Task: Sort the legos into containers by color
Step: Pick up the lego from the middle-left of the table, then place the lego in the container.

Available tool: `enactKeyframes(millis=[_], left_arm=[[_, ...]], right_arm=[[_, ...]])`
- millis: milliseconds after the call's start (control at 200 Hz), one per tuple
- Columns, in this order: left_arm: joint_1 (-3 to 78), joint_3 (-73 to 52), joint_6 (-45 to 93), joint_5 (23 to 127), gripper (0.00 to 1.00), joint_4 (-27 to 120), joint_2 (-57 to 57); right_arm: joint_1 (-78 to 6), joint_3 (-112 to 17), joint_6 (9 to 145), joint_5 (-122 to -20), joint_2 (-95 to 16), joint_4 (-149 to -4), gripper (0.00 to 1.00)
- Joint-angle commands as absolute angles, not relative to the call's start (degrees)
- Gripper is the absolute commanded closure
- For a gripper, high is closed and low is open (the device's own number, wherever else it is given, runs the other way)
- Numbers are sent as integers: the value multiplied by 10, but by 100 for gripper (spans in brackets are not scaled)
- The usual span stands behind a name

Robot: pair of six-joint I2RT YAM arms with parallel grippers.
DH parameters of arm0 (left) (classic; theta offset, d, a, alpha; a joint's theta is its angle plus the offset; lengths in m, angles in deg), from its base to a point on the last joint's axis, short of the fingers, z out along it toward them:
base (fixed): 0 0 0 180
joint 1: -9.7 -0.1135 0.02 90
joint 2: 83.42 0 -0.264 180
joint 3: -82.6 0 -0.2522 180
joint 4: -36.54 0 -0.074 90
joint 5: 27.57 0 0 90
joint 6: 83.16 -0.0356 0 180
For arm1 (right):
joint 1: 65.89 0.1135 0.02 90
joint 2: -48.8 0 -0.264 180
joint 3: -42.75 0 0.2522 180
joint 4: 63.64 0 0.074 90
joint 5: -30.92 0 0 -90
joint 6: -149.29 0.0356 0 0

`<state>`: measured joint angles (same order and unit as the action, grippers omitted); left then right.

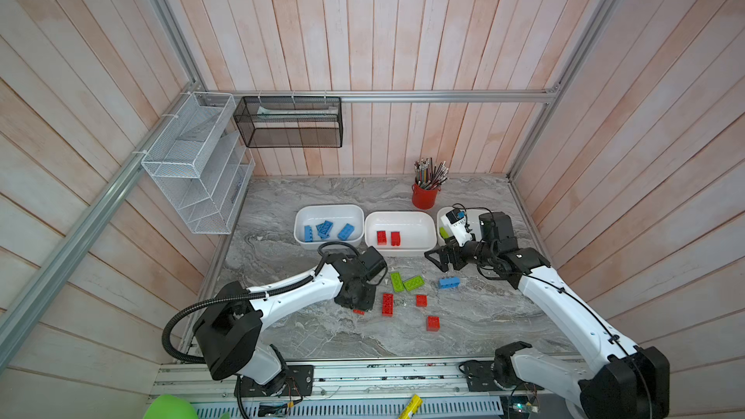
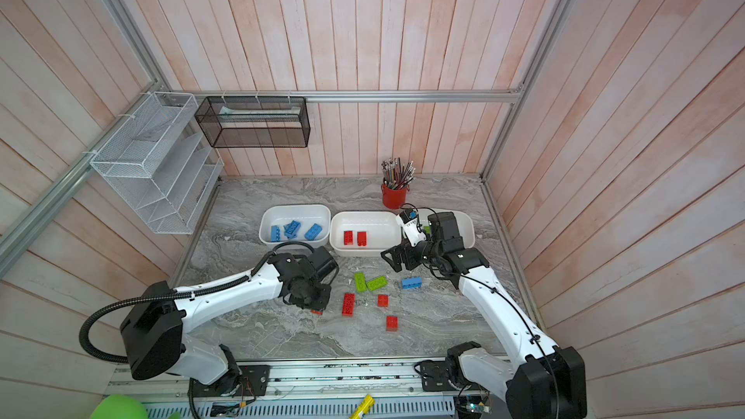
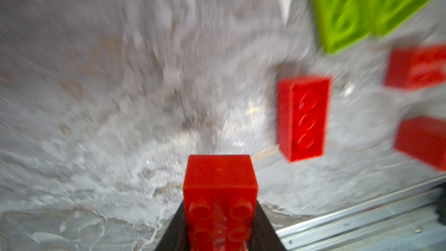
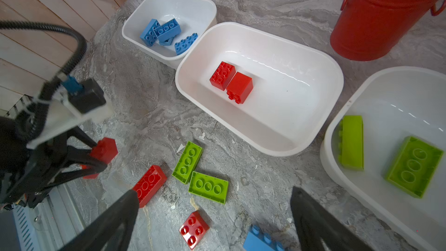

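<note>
Left wrist view: the left claw (image 3: 219,223) is clamped tight around a short red brick (image 3: 219,177), pinched by its sides for carrying. Just ahead of that claw lie a long red brick (image 3: 304,117) and two green bricks (image 3: 342,13), unsorted. Farther off waits the white tub (image 4: 265,121) holding reds, while the right claw (image 4: 212,223) gapes empty.

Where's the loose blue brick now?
In both top views the blue brick lies on the table, right of centre, just right of the two green bricks.
</note>
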<state>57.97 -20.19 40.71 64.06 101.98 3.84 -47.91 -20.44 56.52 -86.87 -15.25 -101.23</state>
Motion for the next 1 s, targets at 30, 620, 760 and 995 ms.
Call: enactKeyframes(millis=[30,620,760,995], left_arm=[[532,-85,299,645,74,1023,77],[438,388,184,656,71,1082,470],[435,418,182,654,68,1087,504],[433,427,180,670,56,1093,519]], right_arm=[[-487,-216,566,-870,-140,-1009,2],[-536,-215,579,-886,-142,-983,2],[-536,-214,579,-887,-146,-982,2],[-536,-209,581,-888,-142,-983,2]])
